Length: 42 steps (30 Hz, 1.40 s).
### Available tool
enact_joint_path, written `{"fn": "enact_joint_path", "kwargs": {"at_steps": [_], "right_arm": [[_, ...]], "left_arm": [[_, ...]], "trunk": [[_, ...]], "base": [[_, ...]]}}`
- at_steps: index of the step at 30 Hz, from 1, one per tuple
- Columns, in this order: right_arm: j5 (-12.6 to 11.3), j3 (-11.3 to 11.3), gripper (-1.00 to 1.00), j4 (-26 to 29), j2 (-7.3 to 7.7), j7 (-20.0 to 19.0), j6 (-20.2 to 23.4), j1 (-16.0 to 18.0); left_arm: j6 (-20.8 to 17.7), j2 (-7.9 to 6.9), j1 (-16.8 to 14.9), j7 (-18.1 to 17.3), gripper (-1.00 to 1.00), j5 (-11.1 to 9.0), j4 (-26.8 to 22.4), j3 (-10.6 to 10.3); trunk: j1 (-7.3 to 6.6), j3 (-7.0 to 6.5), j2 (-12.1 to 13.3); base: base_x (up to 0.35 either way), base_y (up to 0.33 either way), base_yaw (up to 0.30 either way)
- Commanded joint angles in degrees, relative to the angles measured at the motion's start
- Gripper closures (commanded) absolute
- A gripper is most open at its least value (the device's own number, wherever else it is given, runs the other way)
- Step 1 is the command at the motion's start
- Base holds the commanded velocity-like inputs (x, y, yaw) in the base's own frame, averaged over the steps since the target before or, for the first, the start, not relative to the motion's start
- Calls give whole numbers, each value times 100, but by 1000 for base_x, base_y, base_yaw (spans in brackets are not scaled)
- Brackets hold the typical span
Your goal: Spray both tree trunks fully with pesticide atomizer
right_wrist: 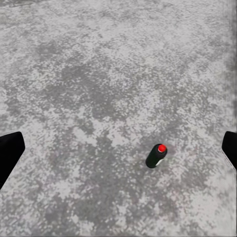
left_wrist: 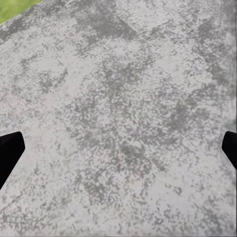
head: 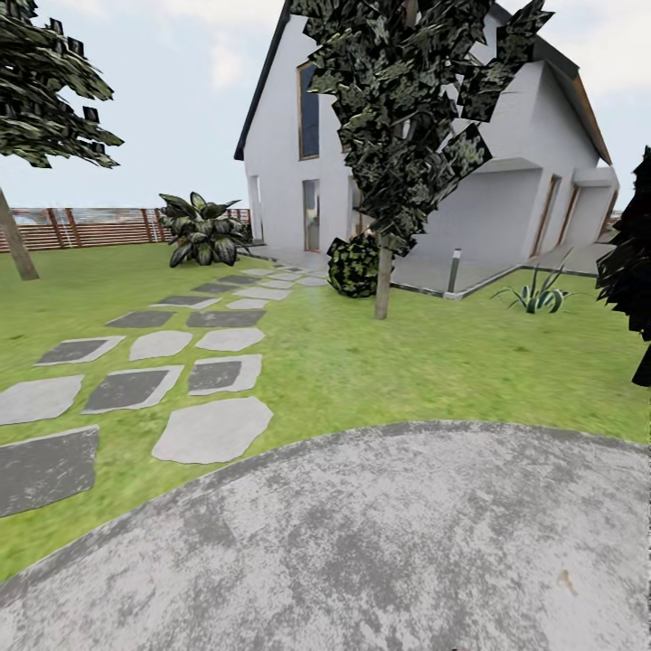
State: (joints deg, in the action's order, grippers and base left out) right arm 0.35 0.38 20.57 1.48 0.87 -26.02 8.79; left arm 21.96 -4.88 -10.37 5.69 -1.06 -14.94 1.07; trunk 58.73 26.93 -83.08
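- The round paved pad (head: 425,542) lies nearest in the head view: a mottled grey, grainy, concrete-like disc with a curved far edge meeting the grass.
- On this same speckled surface, in the right wrist view, stands the pesticide atomizer (right_wrist: 156,156), a small dark bottle with a red cap, tilted a little, nothing touching it.
- The right gripper (right_wrist: 118,148) shows as two dark fingertips (right_wrist: 10,150) at the frame's edges, spread wide, holding nothing; the atomizer sits between them, nearer one side.
- The left gripper (left_wrist: 118,150) is likewise spread wide over bare grey paving, its dark fingertips (left_wrist: 10,153) empty; a sliver of green grass (left_wrist: 15,7) shows at one corner.
- Beyond the pad, the lawn (head: 407,362) is blurry green; irregular flat stepping stones (head: 212,429), light and dark grey, run far and left.
- One tree (head: 384,271), thin-trunked with dark blocky foliage, stands mid-lawn beside a round bush (head: 353,267); another tree (head: 18,240) leans at far left.
- Behind are a broad-leaved plant (head: 203,231), a brown slatted fence (head: 90,226) and a white house (head: 506,199).
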Motion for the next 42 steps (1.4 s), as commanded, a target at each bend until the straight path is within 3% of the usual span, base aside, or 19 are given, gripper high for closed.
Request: {"fn": "enact_joint_path", "kwargs": {"at_steps": [1,16,31,42], "right_arm": [[0,-1,-100,0,1,0,0,0],[-8,-24,-100,23,19,0,-5,0],[-9,-21,-100,26,16,0,-2,0],[-9,-11,-100,26,11,3,-7,0]], "left_arm": [[0,-2,0,1,-100,0,0,1],[-8,-5,0,2,-100,0,0,7],[-8,-5,0,2,-100,-8,0,7],[-8,-9,0,2,-100,-9,0,7]], "trunk": [[0,0,0],[0,0,0],[0,-7,0],[0,-7,0]], "base": [[0,-287,0],[0,-287,-2],[0,-287,-241],[0,-287,-29]]}}
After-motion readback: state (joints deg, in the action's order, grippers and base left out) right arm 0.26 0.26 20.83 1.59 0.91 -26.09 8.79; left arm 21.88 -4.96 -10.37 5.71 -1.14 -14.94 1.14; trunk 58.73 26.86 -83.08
